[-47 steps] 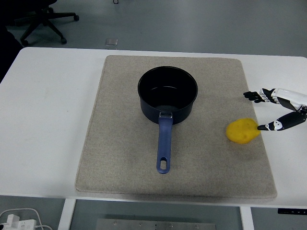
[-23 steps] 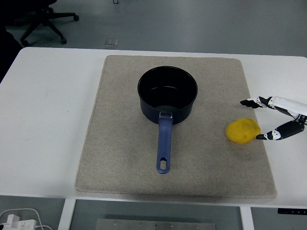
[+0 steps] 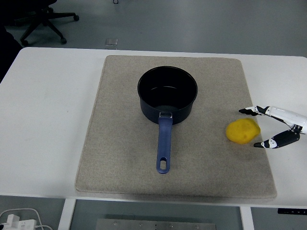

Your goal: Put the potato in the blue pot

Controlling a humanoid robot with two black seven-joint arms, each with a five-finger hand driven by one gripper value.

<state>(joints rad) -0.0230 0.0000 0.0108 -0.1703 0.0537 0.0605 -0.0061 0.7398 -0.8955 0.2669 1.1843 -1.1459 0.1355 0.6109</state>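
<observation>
A yellow potato (image 3: 243, 131) lies on the beige mat (image 3: 120, 143), right of centre. The blue pot (image 3: 168, 93) stands upright on the mat's middle, empty, its blue handle (image 3: 164, 146) pointing toward the near edge. My right hand (image 3: 254, 127) comes in from the right edge, fingers spread, just right of the potato. One fingertip (image 3: 242, 110) is beyond the potato and one (image 3: 258, 144) is nearer than it. It holds nothing. The left arm is out of view.
The mat covers the middle of the white table (image 3: 43, 115). An office chair base (image 3: 43, 21) stands on the floor beyond the table's far left. A white power strip (image 3: 17, 221) lies below the near left edge.
My right hand has dropped toward the near edge by a little and stays spread beside the potato. The potato and pot have not moved.
</observation>
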